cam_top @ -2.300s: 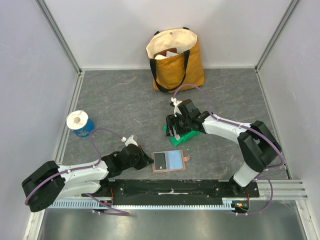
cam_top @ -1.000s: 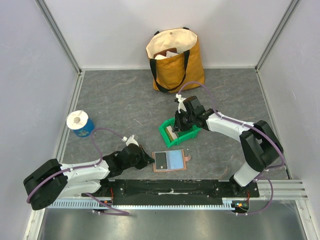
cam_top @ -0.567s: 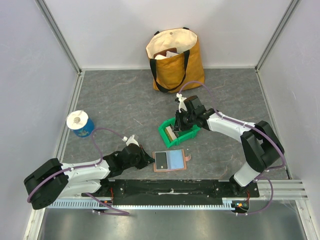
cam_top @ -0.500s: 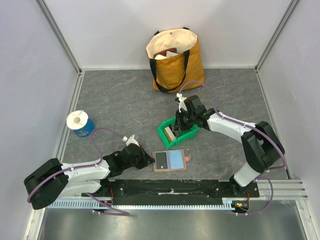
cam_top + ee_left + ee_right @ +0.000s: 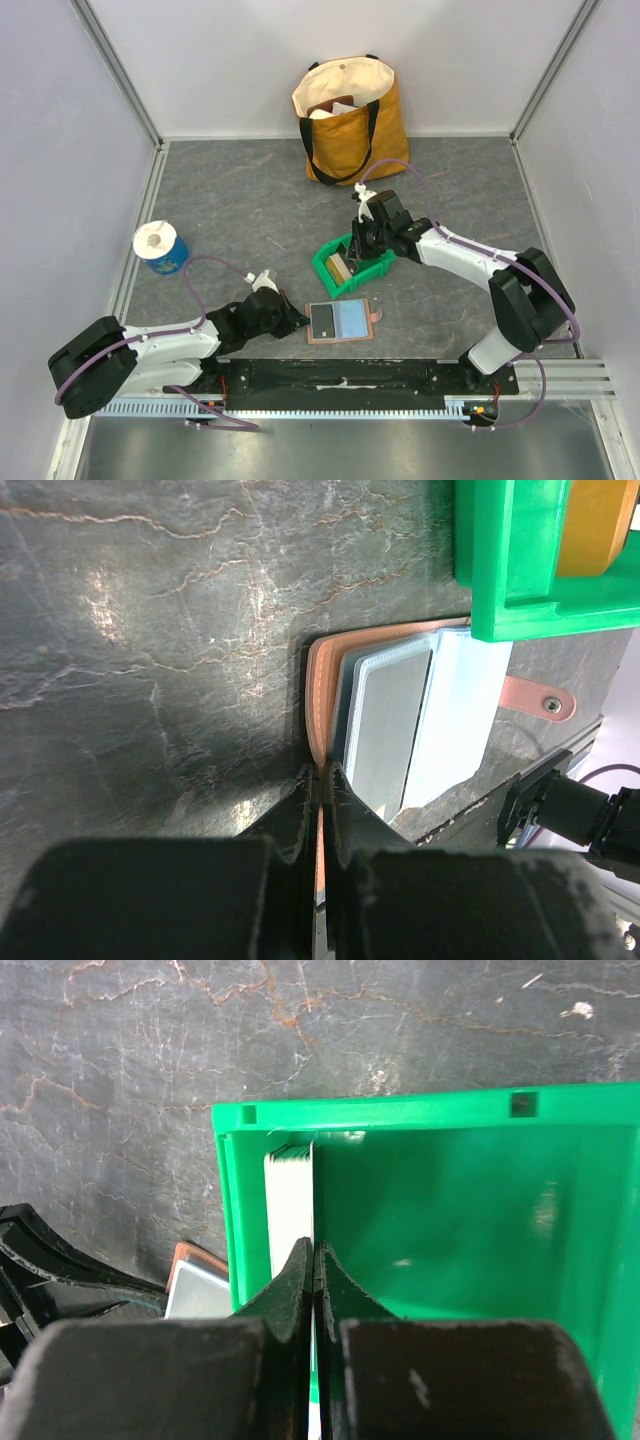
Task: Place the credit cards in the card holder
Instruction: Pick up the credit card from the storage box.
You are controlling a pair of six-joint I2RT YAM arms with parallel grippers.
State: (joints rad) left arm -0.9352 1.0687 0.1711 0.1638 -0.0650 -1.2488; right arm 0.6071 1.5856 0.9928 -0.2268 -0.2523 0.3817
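Pinching card holder (image 5: 318, 680) edge; cards (image 5: 290, 1200) hugging bin (image 5: 430, 1115) wall

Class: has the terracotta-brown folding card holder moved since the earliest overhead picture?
No. The terracotta-brown folding card holder lies open in the same spot just beyond the black base rail, its snap tab still pointing right.

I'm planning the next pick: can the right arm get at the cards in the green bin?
Probably yes: the right gripper is inside the open-topped green bin, jaws closed on the edge of the cards leaning against its wall; nothing covers them.
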